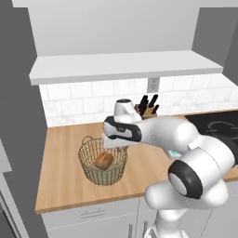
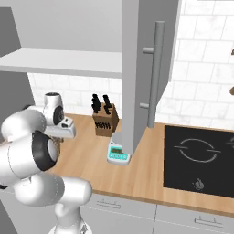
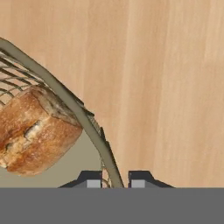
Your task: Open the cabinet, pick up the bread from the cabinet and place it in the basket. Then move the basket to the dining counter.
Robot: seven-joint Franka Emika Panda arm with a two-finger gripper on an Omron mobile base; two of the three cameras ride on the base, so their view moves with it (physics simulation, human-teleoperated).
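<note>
Gripper [image 3: 113,183] closed on the rim of the basket [image 1: 91,166], one fingertip [image 3: 92,183] inside the wire and the other outside; basket stands on the wooden counter [image 1: 62,186] below the open cabinet [image 1: 116,65]. Bread [image 1: 104,161] lies inside the basket on its beige base, just beside the gripped rim; knife block [image 1: 148,108] stands against the tile wall behind.

The white robot arm hides the round tan wire basket's [image 1: 102,160] right rim; the golden-brown bread chunk [image 3: 33,131] is cut off at the hand view's left edge.
</note>
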